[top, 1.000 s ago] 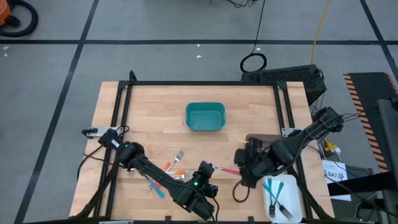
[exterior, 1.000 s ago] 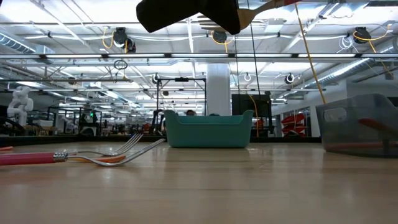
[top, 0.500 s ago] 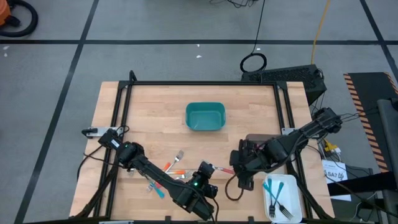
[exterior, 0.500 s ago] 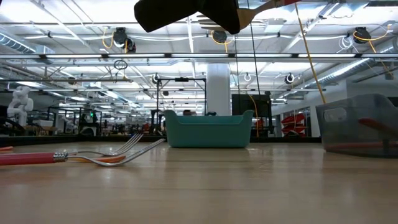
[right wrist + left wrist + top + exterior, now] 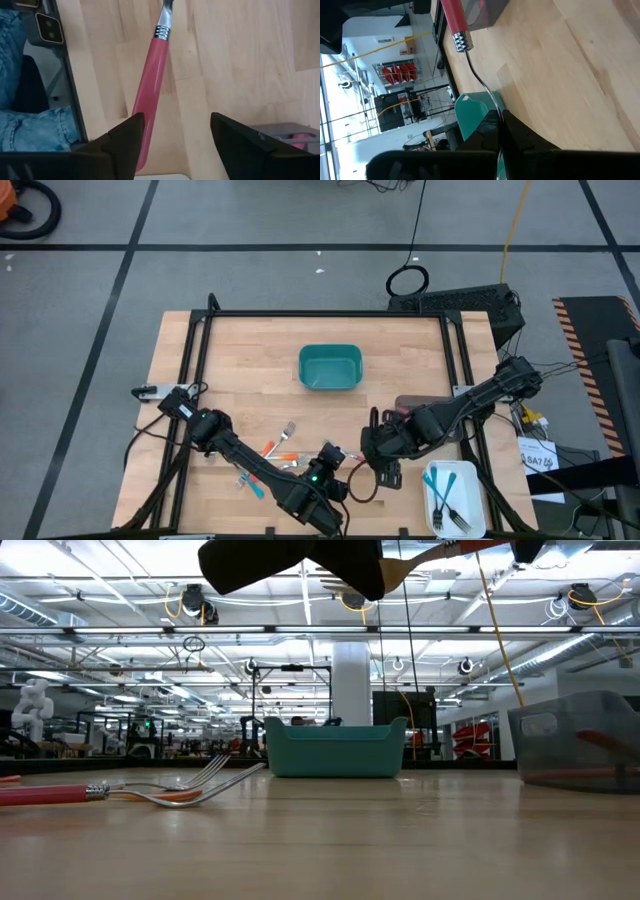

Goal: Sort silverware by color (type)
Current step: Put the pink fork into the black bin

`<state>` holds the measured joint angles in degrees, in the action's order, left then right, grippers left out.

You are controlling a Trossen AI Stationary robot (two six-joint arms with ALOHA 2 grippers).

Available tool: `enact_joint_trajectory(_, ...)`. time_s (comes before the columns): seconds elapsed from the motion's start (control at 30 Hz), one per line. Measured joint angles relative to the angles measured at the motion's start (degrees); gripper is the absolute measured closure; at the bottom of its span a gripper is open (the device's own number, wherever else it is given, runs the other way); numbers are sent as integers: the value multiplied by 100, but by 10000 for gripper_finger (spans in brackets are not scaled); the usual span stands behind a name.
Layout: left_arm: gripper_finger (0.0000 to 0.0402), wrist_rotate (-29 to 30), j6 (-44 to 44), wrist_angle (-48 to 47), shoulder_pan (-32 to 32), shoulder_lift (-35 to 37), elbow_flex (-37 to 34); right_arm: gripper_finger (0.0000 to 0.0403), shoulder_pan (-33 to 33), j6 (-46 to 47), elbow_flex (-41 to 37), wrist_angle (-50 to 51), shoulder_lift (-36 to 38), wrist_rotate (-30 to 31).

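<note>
My left gripper (image 5: pixel 335 458) (image 5: pixel 500 125), near the table's near edge, is shut on a red-handled fork (image 5: pixel 456 20). My right gripper (image 5: pixel 378 448) (image 5: pixel 175 122) is open just to its right. Its fingers stand on either side of that fork's red handle (image 5: pixel 150 95), and I cannot tell whether they touch it. More forks with red, orange and teal handles (image 5: pixel 272 457) lie flat on the table left of the grippers. In the low view, a red one (image 5: pixel 50 795) and an orange one (image 5: pixel 178 797) lie there. My left gripper holds the red fork by its metal tine end. The thin silver neck (image 5: pixel 482 82) runs in between the shut fingers, which hide the tines. The fork is lifted clear of the table, and its red handle sticks out toward my right gripper.
A teal bin (image 5: pixel 330 367) (image 5: pixel 335 750) stands mid-table toward the far side. A grey bin (image 5: pixel 418 406) (image 5: pixel 580 740) with a red fork in it (image 5: pixel 295 136) sits behind my right arm. A white tray (image 5: pixel 470 480) with teal forks is at the near right corner. A dark frame rims the table.
My right gripper has moved toward the table's left, toward the left gripper, until its open fingers straddle the red fork's handle. The left gripper and its fork have kept still.
</note>
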<state>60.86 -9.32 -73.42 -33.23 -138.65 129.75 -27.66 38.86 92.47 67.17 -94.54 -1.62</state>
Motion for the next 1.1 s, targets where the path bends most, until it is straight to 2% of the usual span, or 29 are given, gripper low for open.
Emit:
enact_joint_trajectory(0.2, 401, 96, 130, 26, 23, 8, 4, 177, 51, 33, 0, -70, 82, -367)
enact_joint_trajectory(0.6, 401, 39, 127, 21, 46, 15, 7, 182, 105, 74, 0, -15, 90, -467)
enact_joint_trajectory(0.73, 401, 26, 122, 19, 42, 17, 7, 224, 142, 26, 0, 45, 90, -611)
enact_joint_trajectory(0.93, 401, -18, 107, 21, 37, 15, 7, 331, 146, -73, -2, 127, 87, -589)
enact_joint_trajectory(0.97, 401, -38, 119, 18, 37, 17, 7, 341, 153, -84, -2, 142, 85, -588)
enact_joint_trajectory(1.1, 400, -85, 198, 33, 37, 17, 7, 341, 151, -152, -2, 207, 85, -549)
